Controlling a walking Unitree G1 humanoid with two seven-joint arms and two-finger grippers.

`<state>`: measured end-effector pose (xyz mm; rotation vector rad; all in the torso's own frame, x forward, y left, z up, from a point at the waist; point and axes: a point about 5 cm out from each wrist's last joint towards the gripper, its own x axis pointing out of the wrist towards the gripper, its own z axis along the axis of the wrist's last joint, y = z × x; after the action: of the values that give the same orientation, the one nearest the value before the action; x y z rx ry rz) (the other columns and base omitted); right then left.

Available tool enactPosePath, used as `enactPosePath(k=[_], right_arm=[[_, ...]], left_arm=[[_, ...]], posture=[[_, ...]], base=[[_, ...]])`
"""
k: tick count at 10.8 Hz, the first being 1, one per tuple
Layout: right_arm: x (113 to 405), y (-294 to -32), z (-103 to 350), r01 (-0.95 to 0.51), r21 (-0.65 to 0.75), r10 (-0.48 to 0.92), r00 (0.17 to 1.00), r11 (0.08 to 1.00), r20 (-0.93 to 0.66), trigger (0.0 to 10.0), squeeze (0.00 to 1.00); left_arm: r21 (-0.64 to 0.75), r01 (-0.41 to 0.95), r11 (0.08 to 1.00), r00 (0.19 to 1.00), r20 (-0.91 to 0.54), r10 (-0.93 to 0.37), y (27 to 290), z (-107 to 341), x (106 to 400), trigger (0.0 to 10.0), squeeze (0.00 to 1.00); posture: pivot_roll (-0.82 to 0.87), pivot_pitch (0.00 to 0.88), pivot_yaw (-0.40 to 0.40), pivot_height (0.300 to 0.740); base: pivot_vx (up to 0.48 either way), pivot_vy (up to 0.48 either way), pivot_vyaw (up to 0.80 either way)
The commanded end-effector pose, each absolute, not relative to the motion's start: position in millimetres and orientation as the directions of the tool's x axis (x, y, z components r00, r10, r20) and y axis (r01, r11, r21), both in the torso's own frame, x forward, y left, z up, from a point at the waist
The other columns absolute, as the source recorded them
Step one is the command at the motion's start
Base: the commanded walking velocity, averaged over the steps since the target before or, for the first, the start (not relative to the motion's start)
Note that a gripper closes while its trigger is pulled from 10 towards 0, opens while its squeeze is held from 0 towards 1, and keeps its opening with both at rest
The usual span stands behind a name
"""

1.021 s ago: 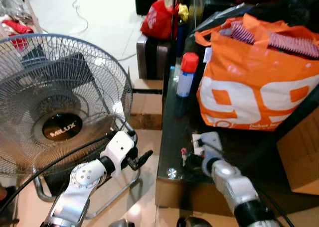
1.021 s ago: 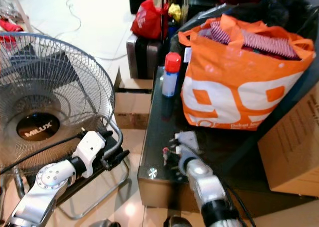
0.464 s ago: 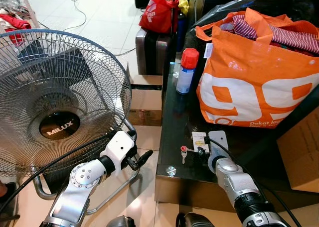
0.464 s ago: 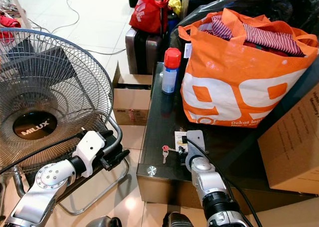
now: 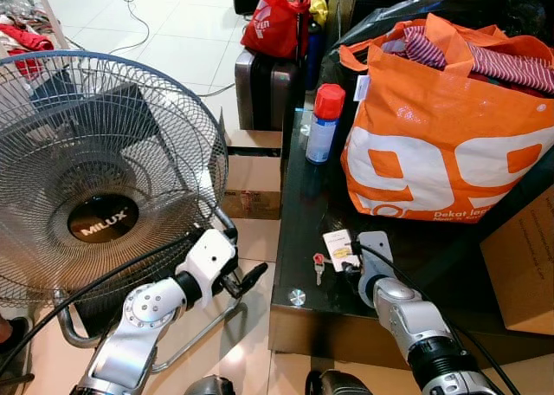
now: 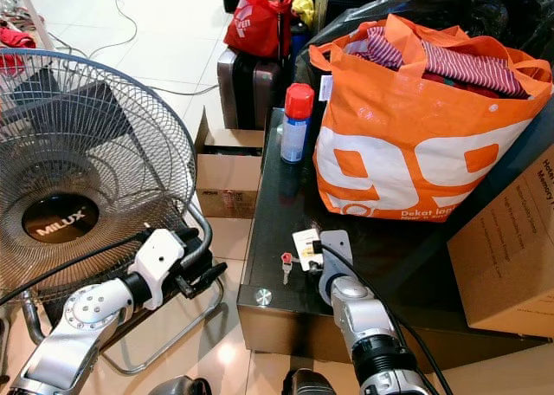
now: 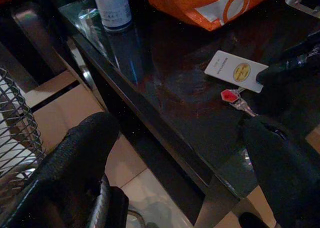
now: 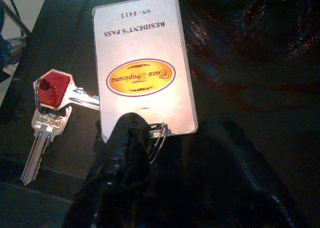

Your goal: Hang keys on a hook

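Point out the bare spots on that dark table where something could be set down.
Bare glass runs along the table edge between the spray can and the keys with their white pass card. The right gripper crowds the near corner at the keys. The orange bag covers the far side.

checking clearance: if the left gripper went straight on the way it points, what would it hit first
Probably the near edge of the dark glass table, with the keys and white pass card lying just beyond it; depth is hard to judge.
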<state>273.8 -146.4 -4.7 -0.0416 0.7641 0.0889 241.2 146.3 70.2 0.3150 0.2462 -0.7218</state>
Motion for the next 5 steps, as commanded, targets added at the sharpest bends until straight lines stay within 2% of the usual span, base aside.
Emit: enactPosePath(k=[1,5], right_arm=[[264.4,-149.0,-13.7,-0.092,-0.006,0.058,0.679,0.996,-0.732,0.0,0.0],[264.9,-155.0,-7.2,-0.102,-0.005,0.066,0.683,0.995,-0.728,0.0,0.0]], left_arm=[[0.192,0.693,0.695,0.712,-0.336,-0.617,144.9,69.4,239.7,10.0,0.0],[0.195,0.692,0.695,0.713,-0.336,-0.615,145.0,68.6,240.4,10.0,0.0]], posture=[[-0.13,0.119,-0.014,0.74],[-0.13,0.114,-0.019,0.74]], base=[[0.0,0.0,0.0],[0.0,0.0,0.0]])
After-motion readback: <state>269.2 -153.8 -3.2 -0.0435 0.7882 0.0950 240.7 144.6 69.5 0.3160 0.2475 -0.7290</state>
